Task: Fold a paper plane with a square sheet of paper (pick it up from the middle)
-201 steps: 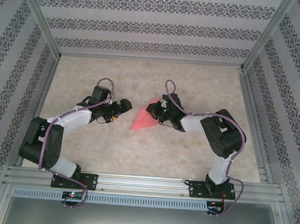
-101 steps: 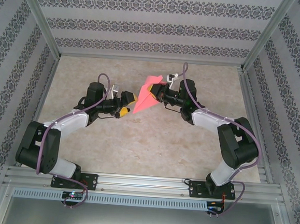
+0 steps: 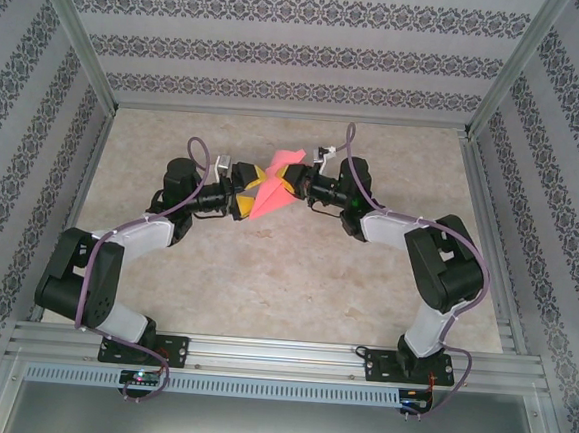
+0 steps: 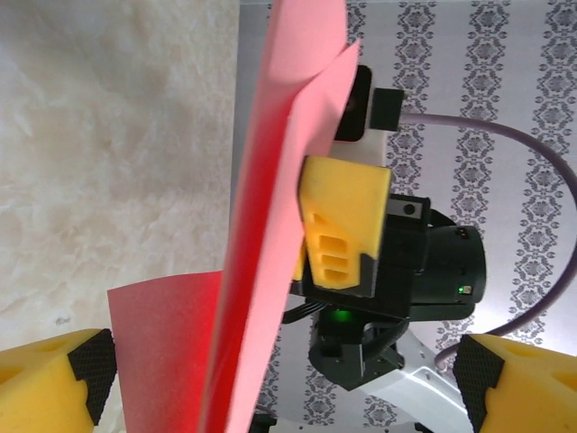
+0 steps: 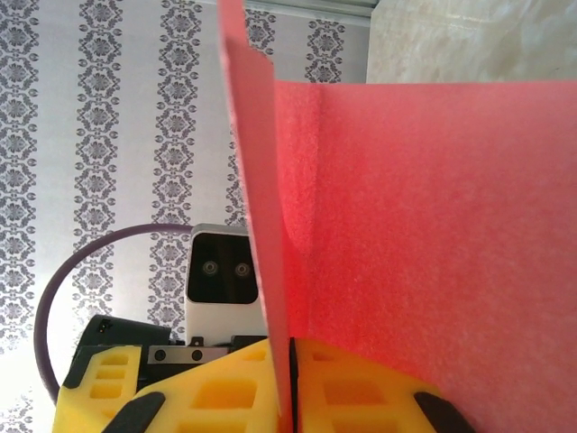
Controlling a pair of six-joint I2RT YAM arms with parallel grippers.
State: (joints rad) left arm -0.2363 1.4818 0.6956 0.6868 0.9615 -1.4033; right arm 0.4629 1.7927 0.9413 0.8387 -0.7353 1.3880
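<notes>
While aloft in right hand (image 3: 288, 185), paper plane (image 3: 264, 203) diagonal, nose near-left.

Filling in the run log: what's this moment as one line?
right pincer: shut on paper | left pincer: open, facing paper | paper: folded, held off table

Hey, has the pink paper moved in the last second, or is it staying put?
Yes. The pink paper, clamped in the right tool, has moved up, away from the table.
</notes>
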